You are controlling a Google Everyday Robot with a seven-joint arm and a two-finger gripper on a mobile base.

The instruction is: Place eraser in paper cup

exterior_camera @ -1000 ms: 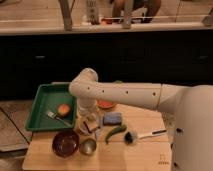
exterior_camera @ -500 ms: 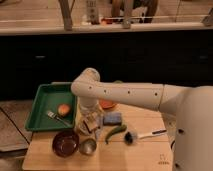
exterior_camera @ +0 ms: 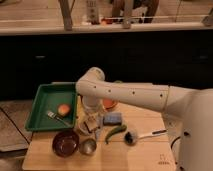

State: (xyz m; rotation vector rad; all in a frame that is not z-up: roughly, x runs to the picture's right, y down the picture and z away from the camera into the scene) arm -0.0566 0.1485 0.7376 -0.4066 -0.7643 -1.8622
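The arm reaches down over the left part of the wooden surface (exterior_camera: pixel 145 152), so the claw (exterior_camera: pixel 90 124) hangs well above the table just beside the green tray (exterior_camera: pixel 42 97), near the metal cup (exterior_camera: pixel 88 146) and the dark bowl (exterior_camera: pixel 65 143). Probably it is there to work on a small object. Whether it holds the eraser I cannot tell. I cannot identify the eraser or the paper cup with certainty.

Dim warm indoor light, soft blur throughout, hand (exterior_camera: pixel 90 123) murky
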